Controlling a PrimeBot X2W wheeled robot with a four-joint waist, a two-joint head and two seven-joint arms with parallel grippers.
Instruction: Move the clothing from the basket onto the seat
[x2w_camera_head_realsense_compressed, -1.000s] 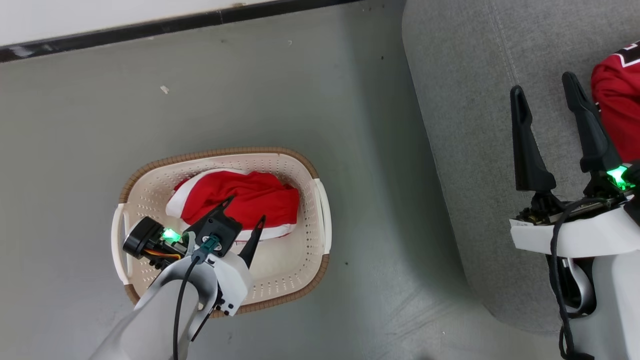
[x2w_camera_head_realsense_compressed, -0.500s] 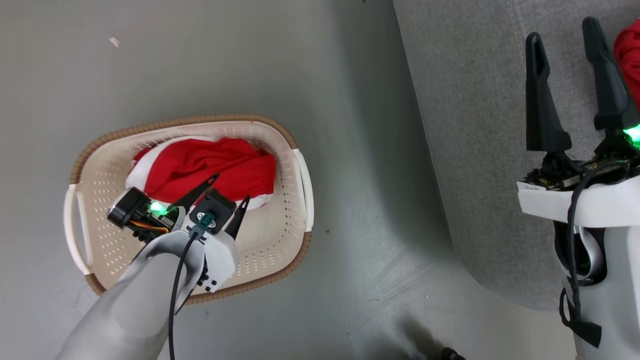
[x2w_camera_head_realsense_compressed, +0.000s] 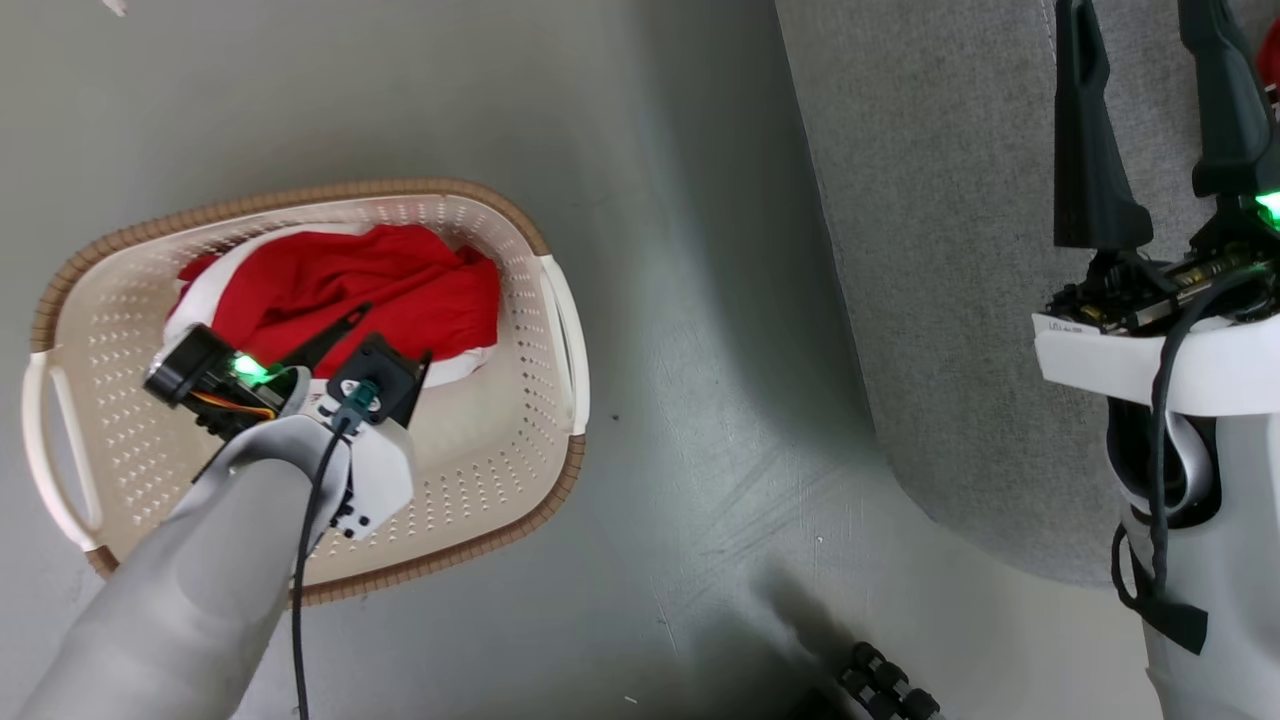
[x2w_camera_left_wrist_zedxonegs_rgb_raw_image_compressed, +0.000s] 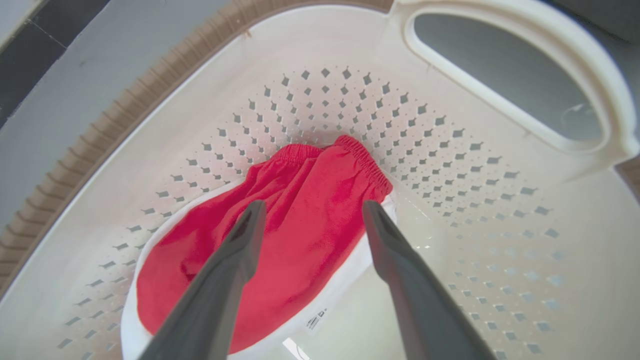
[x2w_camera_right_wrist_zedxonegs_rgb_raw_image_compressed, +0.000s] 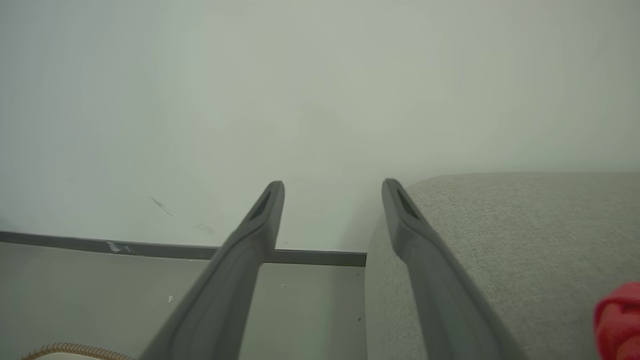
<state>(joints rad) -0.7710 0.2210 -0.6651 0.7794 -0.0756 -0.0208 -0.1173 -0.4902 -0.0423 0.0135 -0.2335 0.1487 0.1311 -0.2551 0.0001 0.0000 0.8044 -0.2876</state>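
Red clothing (x2w_camera_head_realsense_compressed: 350, 290) with white trim, a cream basket (x2w_camera_head_realsense_compressed: 490, 470) dotted with small diamond holes and rimmed in woven-look brown, a dull grey-green floor (x2w_camera_head_realsense_compressed: 680, 400), a speckled grey fabric seat (x2w_camera_head_realsense_compressed: 930, 250).

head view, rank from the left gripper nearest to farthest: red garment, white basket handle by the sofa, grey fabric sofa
1. Red white-trimmed garment, in the cream perforated basket, directly below the left gripper.
2. White handle, basket's right side.
3. Grey fabric sofa, far right.
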